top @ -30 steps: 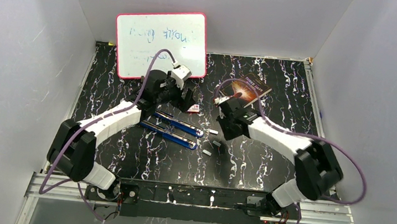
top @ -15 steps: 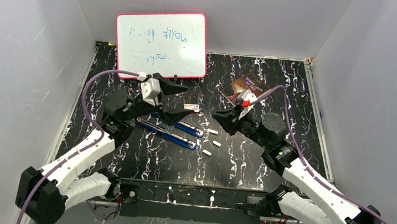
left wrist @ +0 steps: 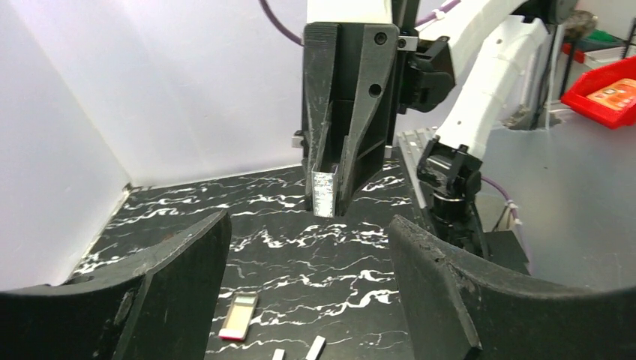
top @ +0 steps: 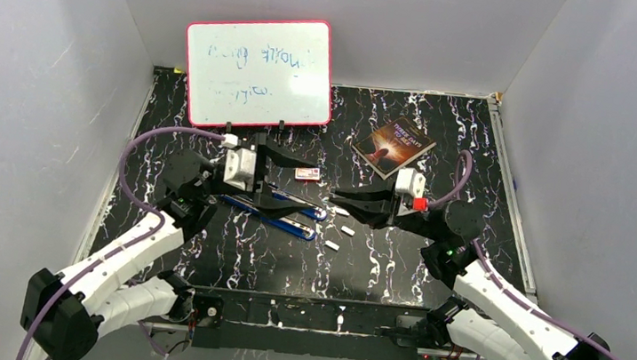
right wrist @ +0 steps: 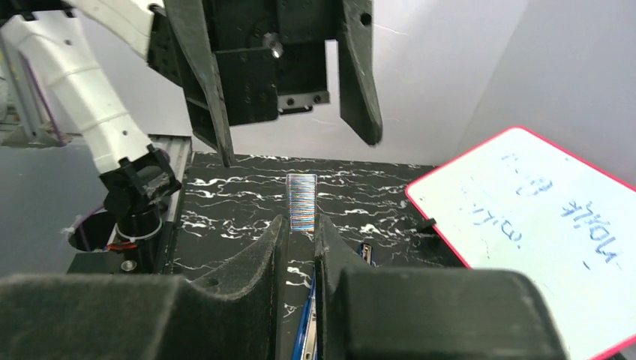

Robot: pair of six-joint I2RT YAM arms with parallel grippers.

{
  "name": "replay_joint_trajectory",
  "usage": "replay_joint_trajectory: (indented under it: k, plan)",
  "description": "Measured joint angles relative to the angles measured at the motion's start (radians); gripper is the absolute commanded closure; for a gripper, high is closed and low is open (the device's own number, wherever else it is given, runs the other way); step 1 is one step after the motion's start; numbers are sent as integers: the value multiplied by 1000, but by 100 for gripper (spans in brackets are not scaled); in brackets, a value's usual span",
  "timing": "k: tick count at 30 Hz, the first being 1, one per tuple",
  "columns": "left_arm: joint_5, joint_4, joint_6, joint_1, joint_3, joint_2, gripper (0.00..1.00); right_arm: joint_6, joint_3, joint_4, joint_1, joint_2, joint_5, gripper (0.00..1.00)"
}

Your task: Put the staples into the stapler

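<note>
Staples [right wrist: 301,201] pinched in raised, level right claw [right wrist: 300,226]

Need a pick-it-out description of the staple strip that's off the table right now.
Find the right arm reaching in over the black marbled table. Its claw is shut on a short silvery staple strip, which stands up from between the fingers. Unlike the three loose strips lying flat on the table near the blue stapler, this one is gripped and held in the air.
</note>
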Motion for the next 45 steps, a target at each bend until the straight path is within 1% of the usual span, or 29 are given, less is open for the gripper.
replay_joint_trajectory:
  k: [5,12,17,21,24,31,34,36,38,39,41,42,45]
  plan:
    - [1,0,26,-89,31,69,32,-1,0,26,0,4,-60,100]
    - [-3,11,47,-148,51,119,43,-5,0,34,0,7,-89,100]
    - [-2,21,51,-162,61,125,50,-10,0,34,0,7,-92,100]
    - [-2,27,51,-167,62,125,58,-14,0,33,0,7,-92,100]
    - [-2,27,51,-169,62,125,61,-17,0,30,0,7,-92,100]
    - [-2,28,50,-171,62,125,74,-17,2,19,0,6,-92,100]
    - [-2,33,50,-171,62,125,82,-17,2,18,0,6,-93,100]
    - [-3,35,51,-171,62,125,90,-17,2,18,0,6,-99,99]
    - [-3,36,50,-171,62,125,95,-18,2,18,1,5,-100,93]
    - [-3,37,50,-171,62,125,96,-18,2,18,1,4,-101,88]
    - [-2,39,50,-171,62,125,99,-19,2,17,1,2,-101,72]
    - [-2,39,50,-171,62,125,100,-19,2,16,1,2,-101,67]
    - [-2,42,50,-171,62,125,100,-24,5,10,1,0,-103,59]
